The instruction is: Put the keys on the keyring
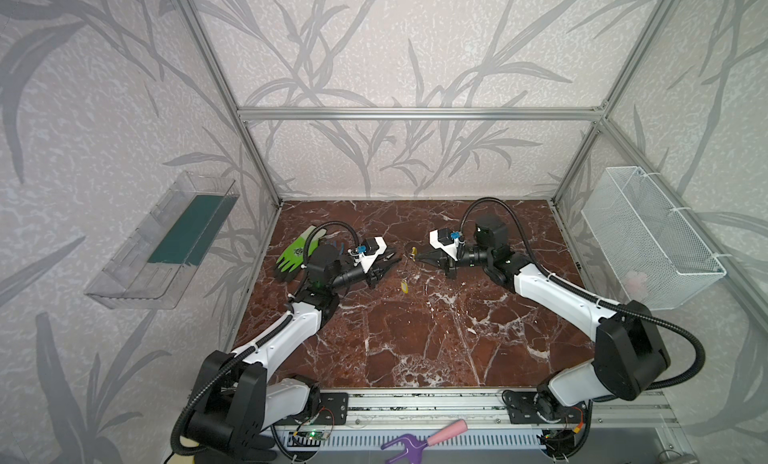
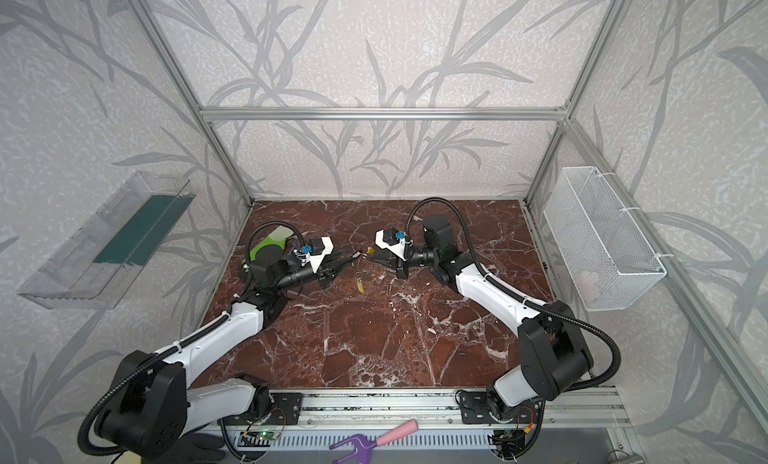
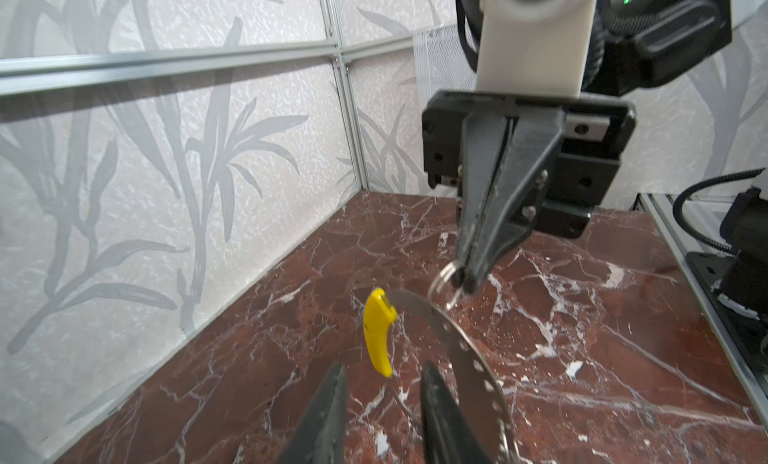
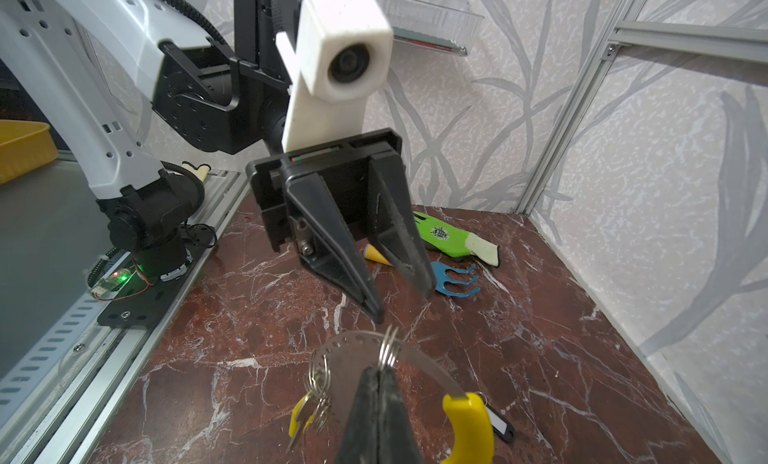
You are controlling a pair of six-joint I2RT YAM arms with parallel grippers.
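Note:
My right gripper (image 4: pixel 378 372) is shut on a small split ring (image 4: pixel 388 350) that sits on the keyring (image 4: pixel 353 345), a thin grey loop with a yellow segment (image 4: pixel 467 424), held above the marble. A key with a yellow tag (image 4: pixel 301 416) hangs from the loop by its own ring. A black fob with a white label (image 4: pixel 500 422) shows behind the yellow segment, apparently on the table. My left gripper (image 3: pixel 383 365) faces the loop, open, with the yellow segment's tip (image 3: pixel 378 337) just ahead of its fingers. In both top views the two grippers (image 1: pixel 397 258) (image 2: pixel 368 256) nearly meet mid-table.
A green glove (image 1: pixel 297 254) and a blue hand rake (image 4: pixel 455 279) lie behind the left arm. A white wire basket (image 1: pixel 648 237) hangs on the right wall, a clear tray (image 1: pixel 162 242) on the left wall. A purple and pink fork (image 1: pixel 419 439) lies on the front rail.

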